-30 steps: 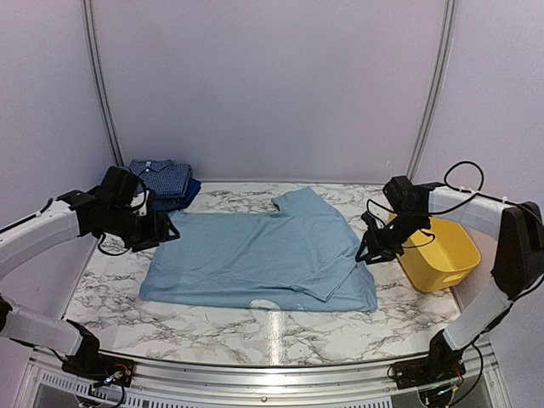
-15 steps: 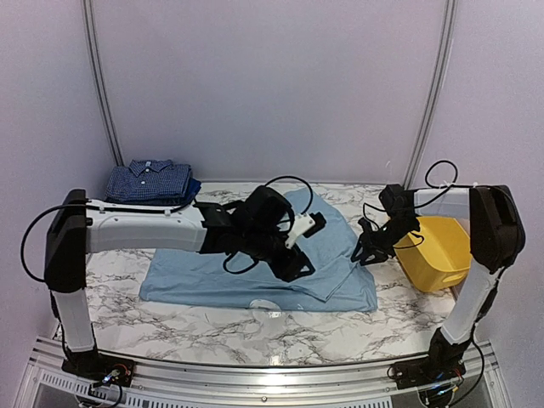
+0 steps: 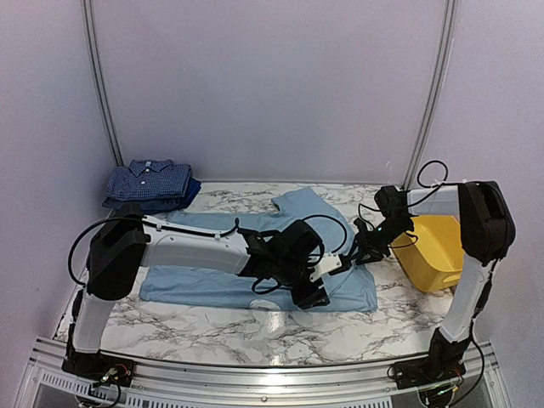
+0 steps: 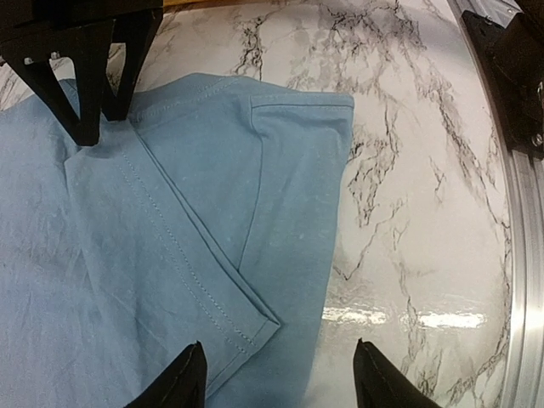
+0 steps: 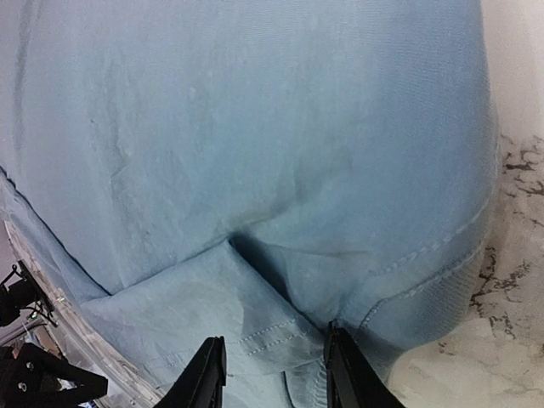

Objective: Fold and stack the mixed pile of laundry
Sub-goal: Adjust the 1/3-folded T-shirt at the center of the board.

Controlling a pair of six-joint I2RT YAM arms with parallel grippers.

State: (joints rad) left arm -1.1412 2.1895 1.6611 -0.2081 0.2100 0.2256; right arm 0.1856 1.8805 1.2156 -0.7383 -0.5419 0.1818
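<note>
While the T-shirt (image 4: 127, 280) lies beneath, left claw (image 4: 277, 344) open, empty, right claw (image 5: 274, 336) part-open on its hem

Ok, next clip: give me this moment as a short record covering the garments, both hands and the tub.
being folded: light-blue T-shirt, spread on the marble table, right part folded over
folded stack: checked shirt on top of a dark-blue piece, far left corner
left hand: open, over the T-shirt's near right corner
right hand: fingers apart, tips at the T-shirt's right edge, no clear grip
other: yellow tub, right of the T-shirt
</note>
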